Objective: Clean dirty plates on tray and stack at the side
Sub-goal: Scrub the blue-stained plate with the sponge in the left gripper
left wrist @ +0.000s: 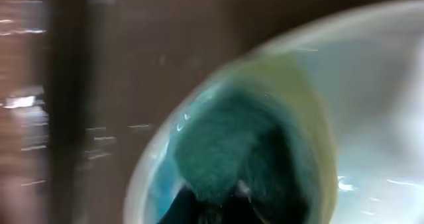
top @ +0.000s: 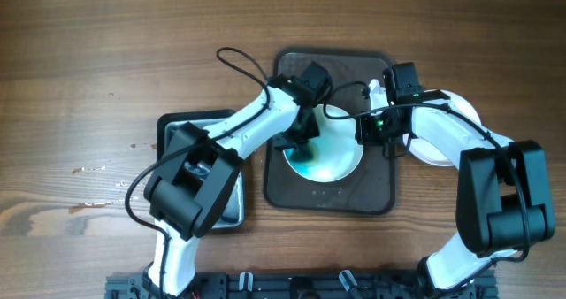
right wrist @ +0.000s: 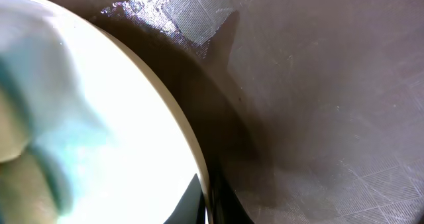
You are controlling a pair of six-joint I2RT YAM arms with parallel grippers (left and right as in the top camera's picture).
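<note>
The left pincer (top: 299, 145) is clamped on a green sponge (left wrist: 225, 151) pressed to the left half of the round white plate (top: 340, 153), which lies in the dark rectangular tray (top: 371, 197), while the right pincer (top: 370, 138) pinches the plate's right rim.

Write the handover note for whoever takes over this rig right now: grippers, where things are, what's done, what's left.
Left gripper: shut on the green sponge, pressed on the plate on the tray.
Right gripper: shut at that plate's rim, apparently steadying it.
Done: a side plate lies right of the tray, under the right arm; how many, cannot tell.
Left: a blue smear shows on the tray's plate; finish wiping, then stack it aside.
</note>
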